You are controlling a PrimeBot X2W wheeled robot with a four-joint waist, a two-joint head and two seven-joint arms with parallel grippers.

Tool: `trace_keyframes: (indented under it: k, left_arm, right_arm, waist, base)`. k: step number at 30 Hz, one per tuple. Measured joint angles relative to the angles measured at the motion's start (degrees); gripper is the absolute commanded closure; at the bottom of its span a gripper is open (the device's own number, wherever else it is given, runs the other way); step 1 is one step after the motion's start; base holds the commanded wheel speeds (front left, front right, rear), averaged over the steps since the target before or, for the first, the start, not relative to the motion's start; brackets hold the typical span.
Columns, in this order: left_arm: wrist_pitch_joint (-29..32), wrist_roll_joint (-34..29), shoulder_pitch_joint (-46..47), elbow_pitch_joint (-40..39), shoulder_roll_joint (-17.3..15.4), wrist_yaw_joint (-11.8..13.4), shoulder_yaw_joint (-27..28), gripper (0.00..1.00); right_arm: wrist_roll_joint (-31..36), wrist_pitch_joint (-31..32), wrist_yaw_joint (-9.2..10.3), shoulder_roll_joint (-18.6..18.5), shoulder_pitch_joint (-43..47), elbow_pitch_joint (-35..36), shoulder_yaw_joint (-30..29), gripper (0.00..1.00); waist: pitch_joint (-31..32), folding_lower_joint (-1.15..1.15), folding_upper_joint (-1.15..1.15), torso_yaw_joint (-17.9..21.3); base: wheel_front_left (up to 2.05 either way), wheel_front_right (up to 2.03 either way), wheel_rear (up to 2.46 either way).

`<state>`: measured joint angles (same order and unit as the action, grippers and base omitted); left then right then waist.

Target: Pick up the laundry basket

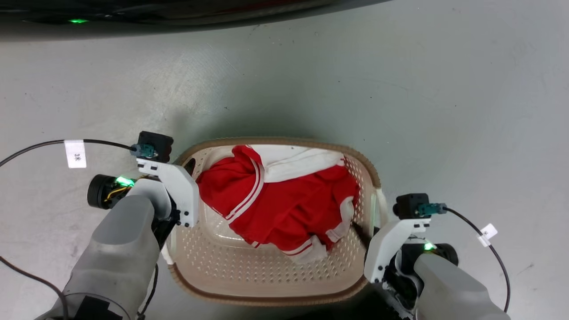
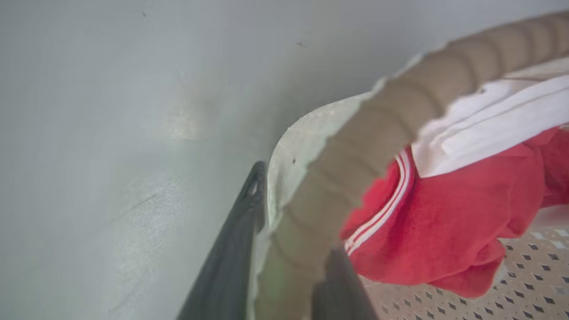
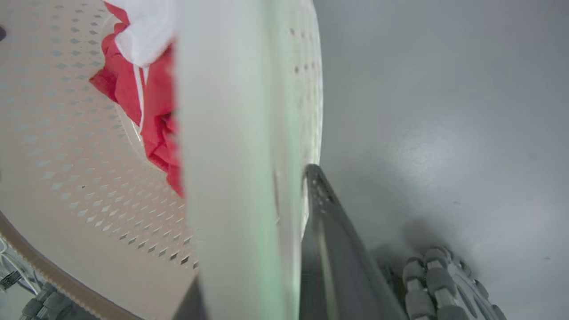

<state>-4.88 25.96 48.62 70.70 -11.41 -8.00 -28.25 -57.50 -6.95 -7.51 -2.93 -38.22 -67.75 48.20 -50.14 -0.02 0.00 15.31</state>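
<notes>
Just 2 bits of print, both in head view. White paper tag on the left black cable, left of the laundry basket, has small dark print turned sideways, approx. "3" + one more char. that can't be made out for sure. 2nd white tag is on the right black cable, right of the basket, w/ a faint dark mark too small to read.
</notes>
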Motion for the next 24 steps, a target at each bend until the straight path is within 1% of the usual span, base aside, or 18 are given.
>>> trace_keyframes:
  k: [10,17,24]
  left_arm:
    - [-0.1,3.1,-0.9,-0.3,0.3,0.5,-2.5,1.00]
    - [1.2,5.5,-2.4,0.1,2.2,0.6,-4.1,1.00]
    - [2.9,7.9,-2.4,0.2,5.0,0.7,-6.2,1.00]
  right_arm:
    - [-5.1,-1.0,0.13,0.1,-1.5,-2.1,4.9,1.00]
    - [-7.4,-0.9,0.16,-0.3,-1.4,-3.7,7.8,1.00]
    - [-7.5,0.3,0.20,-0.8,-1.6,-6.4,8.8,1.00]
  waist:
    - [1.3,0.02,0.00,-0.3]
    - [4.5,0.02,-0.01,-1.3]
    - [9.7,0.02,0.00,-3.7]
  base:
    - [0.00,0.00,0.00]
    - [0.00,0.00,0.00]
    - [0.00,0.00,0.00]
